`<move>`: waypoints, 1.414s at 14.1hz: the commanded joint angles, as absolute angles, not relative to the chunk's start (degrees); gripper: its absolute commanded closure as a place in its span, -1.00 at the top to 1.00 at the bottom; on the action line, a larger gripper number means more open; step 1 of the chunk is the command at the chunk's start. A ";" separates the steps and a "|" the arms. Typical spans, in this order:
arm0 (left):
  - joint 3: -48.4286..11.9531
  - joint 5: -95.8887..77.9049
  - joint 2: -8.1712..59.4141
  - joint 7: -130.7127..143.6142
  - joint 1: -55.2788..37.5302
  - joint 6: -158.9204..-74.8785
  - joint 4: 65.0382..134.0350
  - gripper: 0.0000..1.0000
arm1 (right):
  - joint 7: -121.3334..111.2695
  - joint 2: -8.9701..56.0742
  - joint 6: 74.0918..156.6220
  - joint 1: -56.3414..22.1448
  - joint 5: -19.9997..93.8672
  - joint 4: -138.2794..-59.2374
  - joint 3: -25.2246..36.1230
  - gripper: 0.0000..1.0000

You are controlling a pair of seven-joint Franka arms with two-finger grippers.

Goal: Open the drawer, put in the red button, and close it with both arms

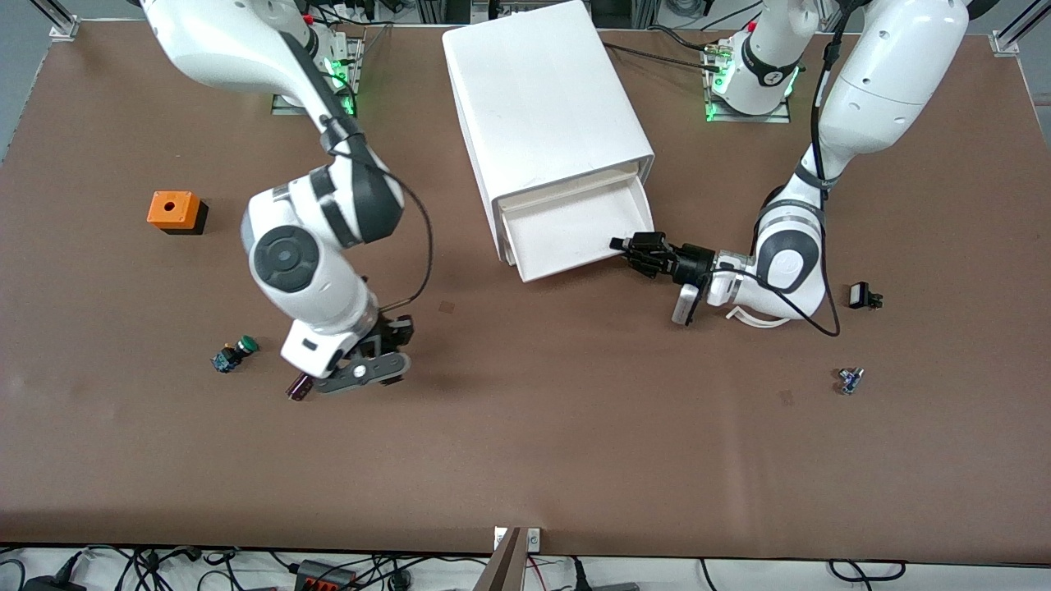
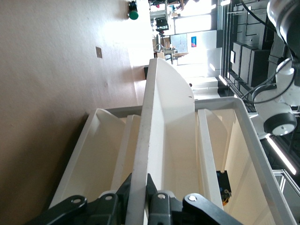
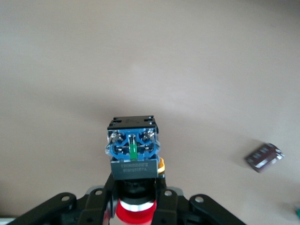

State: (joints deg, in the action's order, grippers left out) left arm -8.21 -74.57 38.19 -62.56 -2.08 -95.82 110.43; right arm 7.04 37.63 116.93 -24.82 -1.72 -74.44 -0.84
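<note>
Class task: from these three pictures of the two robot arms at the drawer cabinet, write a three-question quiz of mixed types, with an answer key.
1. True or false: the drawer is pulled out of the cabinet.
2. What does the right gripper hold? A) green button B) red button C) orange box
3. Fill in: the left gripper is shut on the drawer's front ____.

Key:
1. True; its tray shows open.
2. B; the red button sits between the fingers, while the green button and orange box lie on the table.
3. Edge.
</note>
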 commanded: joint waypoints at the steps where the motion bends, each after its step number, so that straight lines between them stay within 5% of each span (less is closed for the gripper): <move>1: -8.00 -73.65 39.64 -60.91 -1.76 -96.94 108.02 1.00 | 7.29 37.97 114.62 -28.72 -0.88 -70.68 -0.53 -1.00; 5: -6.25 -68.76 34.64 -49.61 -1.14 -96.24 106.10 1.00 | 8.34 38.32 113.90 -37.34 -0.79 -65.66 -0.09 -1.00; 13: -6.50 -29.23 32.08 -10.23 0.44 -93.96 88.78 1.00 | 21.70 41.13 113.29 -48.07 -0.53 -64.60 -0.53 -1.00; 20: -7.03 -2.41 32.78 7.37 -2.46 -93.96 87.44 1.00 | 24.17 42.63 110.67 -50.36 3.43 -64.60 -0.62 -1.00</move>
